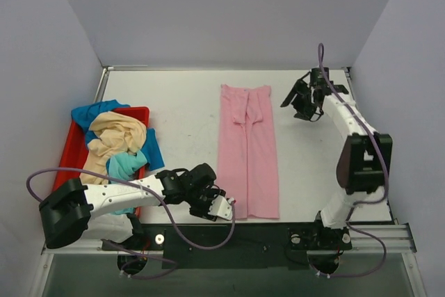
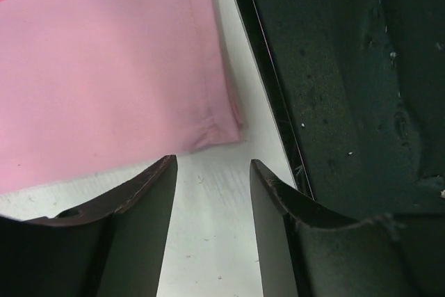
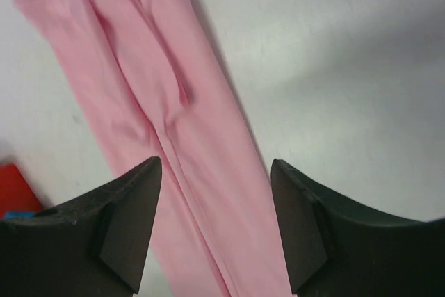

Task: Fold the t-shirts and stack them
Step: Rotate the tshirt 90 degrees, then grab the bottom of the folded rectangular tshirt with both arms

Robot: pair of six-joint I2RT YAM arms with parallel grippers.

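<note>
A light pink t-shirt (image 1: 248, 151) lies flat on the white table, folded lengthwise into a long strip. My left gripper (image 1: 226, 206) sits low at its near left corner. In the left wrist view that gripper (image 2: 212, 165) is open, with only bare table between the fingers and the pink hem corner (image 2: 229, 126) just ahead. My right gripper (image 1: 297, 106) hovers at the far right, beside the shirt's collar end. The right wrist view shows it (image 3: 215, 168) open and empty, with the pink t-shirt (image 3: 174, 102) below. Cream-yellow (image 1: 115, 137), blue (image 1: 97, 111) and teal (image 1: 126, 165) t-shirts are heaped on the left.
The heaped shirts lie in a red tray (image 1: 69, 151) at the table's left side, spilling over its right rim. A black rail (image 1: 264, 241) runs along the near edge, close to the left gripper. Grey walls enclose the table on three sides.
</note>
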